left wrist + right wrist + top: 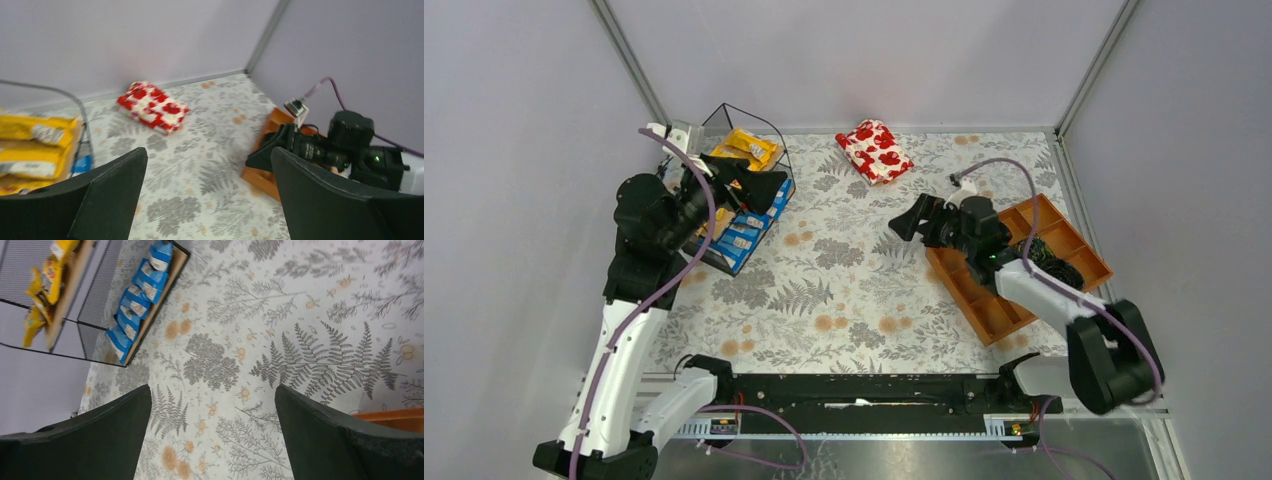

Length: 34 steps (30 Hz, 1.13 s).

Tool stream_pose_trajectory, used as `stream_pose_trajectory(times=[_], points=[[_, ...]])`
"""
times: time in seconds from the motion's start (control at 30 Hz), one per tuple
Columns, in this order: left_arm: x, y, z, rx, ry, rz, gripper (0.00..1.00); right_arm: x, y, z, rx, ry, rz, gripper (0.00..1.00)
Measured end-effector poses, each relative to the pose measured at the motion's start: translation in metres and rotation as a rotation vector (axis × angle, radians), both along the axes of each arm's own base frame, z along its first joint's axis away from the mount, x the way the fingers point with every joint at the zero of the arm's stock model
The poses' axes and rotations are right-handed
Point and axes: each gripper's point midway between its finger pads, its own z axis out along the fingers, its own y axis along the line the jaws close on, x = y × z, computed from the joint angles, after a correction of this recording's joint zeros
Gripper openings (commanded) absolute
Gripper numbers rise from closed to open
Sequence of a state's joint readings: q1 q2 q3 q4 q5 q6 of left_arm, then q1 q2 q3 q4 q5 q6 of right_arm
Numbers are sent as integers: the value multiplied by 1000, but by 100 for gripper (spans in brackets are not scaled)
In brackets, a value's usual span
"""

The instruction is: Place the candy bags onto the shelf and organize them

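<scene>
Candy bags (746,148) on shelf (762,118), upper left; left tool (207,155), right tool (212,392) both released.
I count roughly five blue bags (134,301) on the lower tier and three yellow bags (35,129) above.

The shelf (100,290) stands at the table's (824,290) far left with candy bags (749,147) on both tiers, the pouch (875,150) far centre, the tray (984,300) right.

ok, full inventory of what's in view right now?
yellow bags: several, yellow, shelf's upper tier
blue bags: about five, blue, shelf's lower tier
shelf: one, black wire with wooden boards, table's far left
pouch: one, red-and-white floral, far middle
tray: one, orange-brown, compartments, right side
table: one, grey fern print, under everything
left fingers: two, black, open and empty, at the shelf
right fingers: two, black, open and empty, by the tray's far left edge
</scene>
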State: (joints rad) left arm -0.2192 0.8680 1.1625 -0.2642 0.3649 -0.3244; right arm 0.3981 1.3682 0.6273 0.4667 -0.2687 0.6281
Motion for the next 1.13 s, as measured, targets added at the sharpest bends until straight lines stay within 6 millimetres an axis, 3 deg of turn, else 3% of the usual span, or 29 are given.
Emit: stream_pose_trajectory(times=[0.3,0.4,0.6,0.77,0.87,1.0,1.13], points=[[-41,-27,37,-44,-150,-210,99,-41,-37,117,-161,-151,7,100],[-54,-35,42,-27,-194,-253,99,-63,-57,164,-209,-230,-22,100],[-75,-41,41,46,-262,-266,99,-112,-104,233,-280,-362,-123,100],[-82,-27,46,78,-337,-194,99,-147,-134,278,-287,-460,-208,100],[-89,-26,51,92,-377,-187,99,-160,-143,295,-282,-498,-229,100],[-86,-23,48,118,-381,-158,99,-168,-152,308,-280,-529,-261,100],[-83,-20,45,128,-368,-138,99,-173,-157,306,-282,-538,-276,100]])
